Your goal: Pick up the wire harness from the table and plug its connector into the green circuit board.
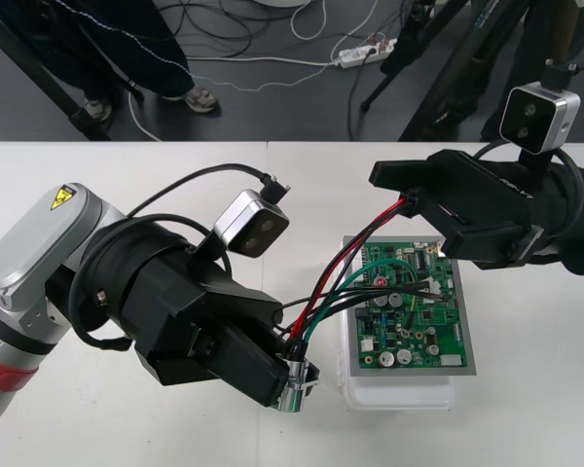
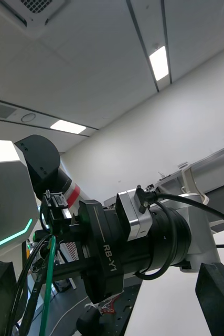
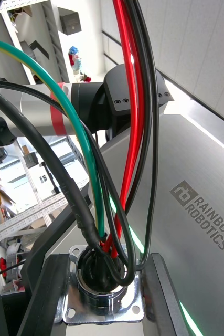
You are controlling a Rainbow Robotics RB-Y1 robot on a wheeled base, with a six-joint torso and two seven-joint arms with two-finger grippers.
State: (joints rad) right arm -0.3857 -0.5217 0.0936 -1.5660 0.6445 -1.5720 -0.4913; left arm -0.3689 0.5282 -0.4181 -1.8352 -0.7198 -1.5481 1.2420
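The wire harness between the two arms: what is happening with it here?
The left pincer is shut on the harness's round metal socket, held in the air beside the green circuit board. From there the wires arch over to the open right pincer, which hovers over the board's far edge. The small black plug seems to be in the air near that pincer, not yet in the board.

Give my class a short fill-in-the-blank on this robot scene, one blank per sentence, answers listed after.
1. The jaws of the left gripper are shut on the round metal ______ of the wire harness.
2. Its red, black and ______ wires run toward the right gripper.
3. The green circuit board sits on a ______ base.
Answers: socket, green, white.
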